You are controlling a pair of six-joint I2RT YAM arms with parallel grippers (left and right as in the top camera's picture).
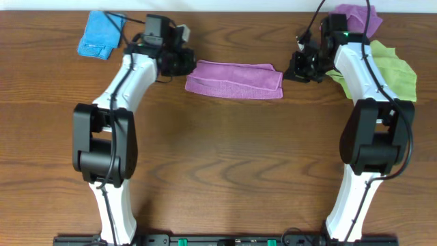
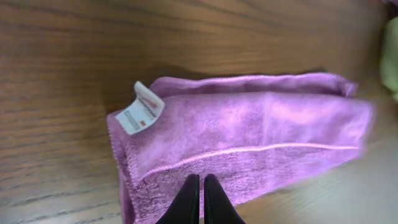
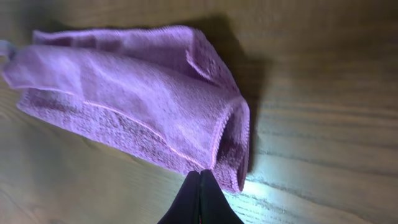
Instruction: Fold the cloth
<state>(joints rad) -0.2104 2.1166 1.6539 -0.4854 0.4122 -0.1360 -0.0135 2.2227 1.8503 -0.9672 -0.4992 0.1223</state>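
Cloth: I saw the purple cloth (image 1: 234, 79) lying folded into a long flat strip on the wooden table (image 1: 225, 157), toward the far edge, between the two wrists.
Left gripper: the left gripper (image 2: 201, 179) had its fingers pressed together with nothing between them. The tips hung over the strip's long hemmed edge, near its left end.
Tag: the white tag (image 2: 142, 109) stood up at that left end, just off to the side of the fingertips.
Right gripper: the right gripper (image 3: 199, 174) was likewise closed and empty. Its tips sat at the corner of the strip's right end, and I could not tell whether they touched the fabric.
Edges: hemmed edges ran lengthwise along the strip, and the layers gaped slightly at the right end.
Neighbours: a lime-green towel (image 1: 395, 72) lay beyond the right arm, apart from the strip. A bunched purple cloth (image 1: 355, 15) sat at the far right. A blue cloth (image 1: 99, 35) lay at the far left, well apart.
Open room: bare wood ran from the strip's near edge towards the arm bases.
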